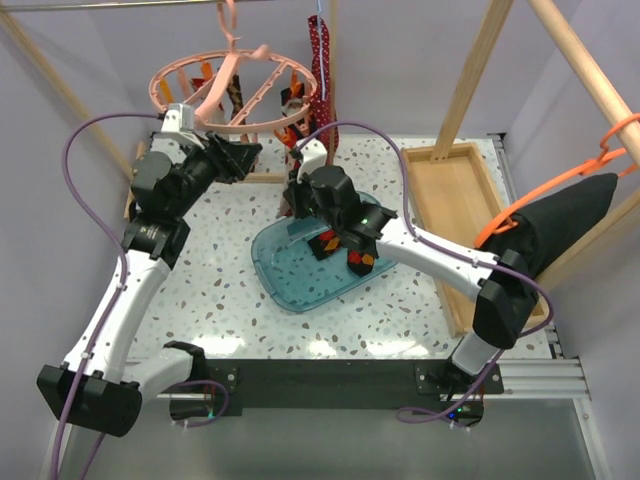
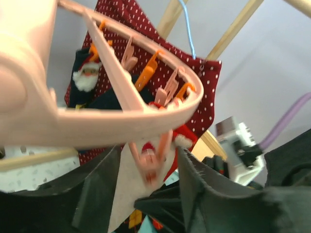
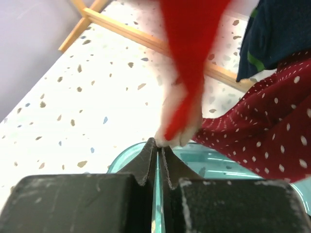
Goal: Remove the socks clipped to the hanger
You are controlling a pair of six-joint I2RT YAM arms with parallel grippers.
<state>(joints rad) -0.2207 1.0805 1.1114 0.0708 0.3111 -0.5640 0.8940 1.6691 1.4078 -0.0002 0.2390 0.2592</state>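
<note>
The pink ring hanger (image 1: 172, 72) hangs at the back left, with socks (image 1: 228, 92) clipped under it. In the left wrist view its rim (image 2: 121, 119) fills the top. My left gripper (image 1: 248, 156) (image 2: 148, 154) stands open, its jaws either side of a blurred pink clip (image 2: 149, 167) that holds a pale sock (image 2: 121, 194). My right gripper (image 1: 298, 186) (image 3: 159, 141) is shut, its tips pinching the bottom end of a blurred pale and red sock (image 3: 183, 97). Two argyle socks (image 1: 342, 246) lie in the teal tray (image 1: 290, 285).
A red white-dotted garment (image 1: 320, 55) (image 3: 262, 131) hangs right behind the ring. A wooden tray (image 1: 450, 200) lies at the right. An orange hanger with black cloth (image 1: 570, 215) hangs over the right edge. Wooden frame posts (image 1: 478, 70) rise at the back.
</note>
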